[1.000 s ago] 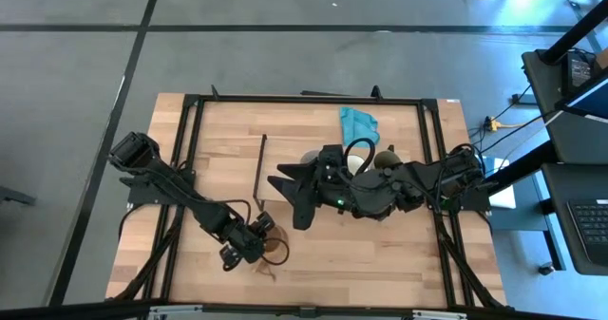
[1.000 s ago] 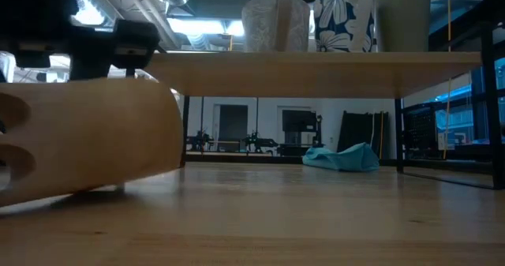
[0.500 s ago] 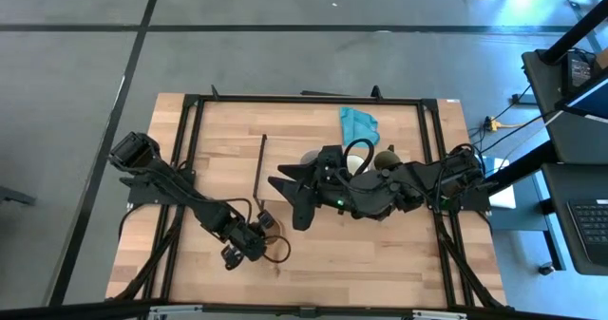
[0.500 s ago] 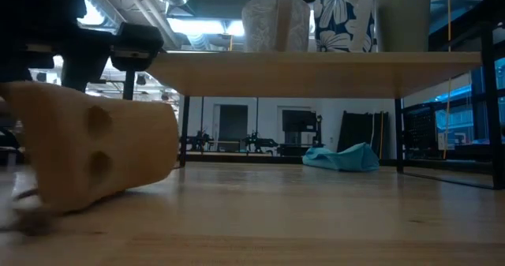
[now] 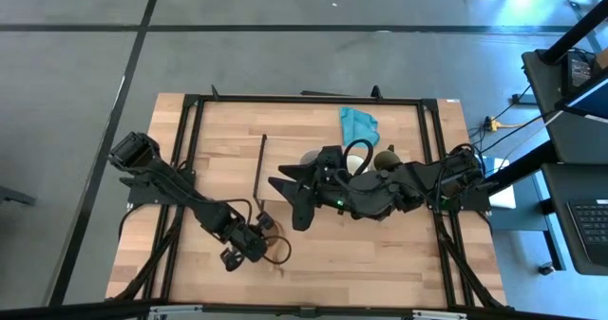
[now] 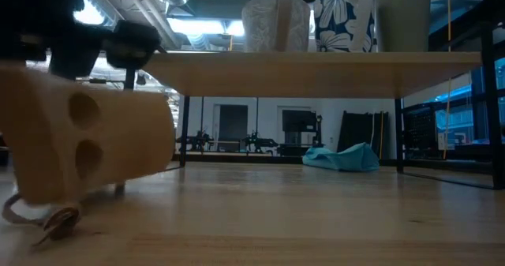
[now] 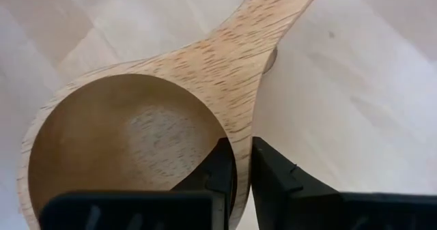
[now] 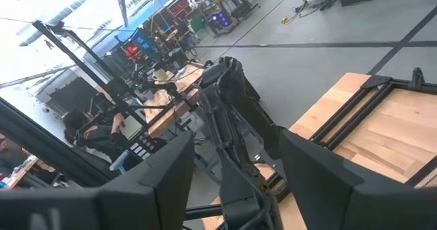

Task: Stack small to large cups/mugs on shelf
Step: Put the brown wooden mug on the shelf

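The brown wooden cup (image 7: pixel 130 141) with its long handle (image 7: pixel 273 25) is near the table's front left, with my left gripper (image 7: pixel 244 172) shut on it. In the low view the cup (image 6: pixel 87 144) fills the left, two holes in its handle facing the camera. The shelf (image 6: pixel 316 73) carries a pale cup (image 6: pixel 272 21), a flower-patterned mug (image 6: pixel 343 17) and an olive cup (image 6: pixel 402 17). My right gripper (image 5: pixel 290 201) hovers open over the shelf's left part, holding nothing. My left gripper pinches the wooden cup's wall at the rim (image 7: pixel 235 138), beside where the handle joins. One finger (image 7: pixel 220 168) is inside the bowl and the other finger (image 7: pixel 273 179) outside. The fingers come from above, pointing down. The cup's mouth faces up; whether it is clear of the table, I cannot tell.
A teal cloth (image 6: pixel 343 157) lies on the table beyond the shelf, at the far side (image 5: pixel 359 123). The shelf's black wire leg (image 5: pixel 261 168) stands close to the far side of my left gripper. A thin cord loop (image 6: pixel 47 219) lies under the wooden cup.
My left gripper has shut on the wooden cup's wall. The cup has turned about, so that the holes in its handle have swung from the low view's left edge round toward the camera. My right arm has kept still.
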Controlling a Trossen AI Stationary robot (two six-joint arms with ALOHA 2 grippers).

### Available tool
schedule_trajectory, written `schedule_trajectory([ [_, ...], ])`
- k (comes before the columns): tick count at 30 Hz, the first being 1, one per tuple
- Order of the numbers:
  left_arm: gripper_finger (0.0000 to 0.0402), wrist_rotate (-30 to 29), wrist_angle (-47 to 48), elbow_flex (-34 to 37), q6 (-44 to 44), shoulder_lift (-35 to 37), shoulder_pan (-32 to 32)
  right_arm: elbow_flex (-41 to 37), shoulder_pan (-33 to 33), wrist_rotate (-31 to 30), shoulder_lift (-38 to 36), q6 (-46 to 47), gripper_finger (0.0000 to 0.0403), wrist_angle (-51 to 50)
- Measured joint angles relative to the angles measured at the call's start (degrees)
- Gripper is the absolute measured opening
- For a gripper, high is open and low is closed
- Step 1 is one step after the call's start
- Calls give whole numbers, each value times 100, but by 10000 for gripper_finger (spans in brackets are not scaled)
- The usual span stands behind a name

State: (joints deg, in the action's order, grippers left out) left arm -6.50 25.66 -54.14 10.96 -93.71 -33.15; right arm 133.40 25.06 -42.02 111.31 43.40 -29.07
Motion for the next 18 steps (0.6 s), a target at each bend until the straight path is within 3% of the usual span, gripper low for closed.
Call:
schedule_trajectory([
  [9, 28, 125, 1022, -1230, 116, 87, -29, -8, 2, -32, -285, -192, 218, -703],
  [14, 28, 370, 1658, -1925, 260, 87, 70, -2, 149, 423, -460, 410, 218, -1231],
  [18, 28, 447, 2259, -2481, 537, 87, 167, -7, 234, 997, -457, 230, 218, -1401],
])
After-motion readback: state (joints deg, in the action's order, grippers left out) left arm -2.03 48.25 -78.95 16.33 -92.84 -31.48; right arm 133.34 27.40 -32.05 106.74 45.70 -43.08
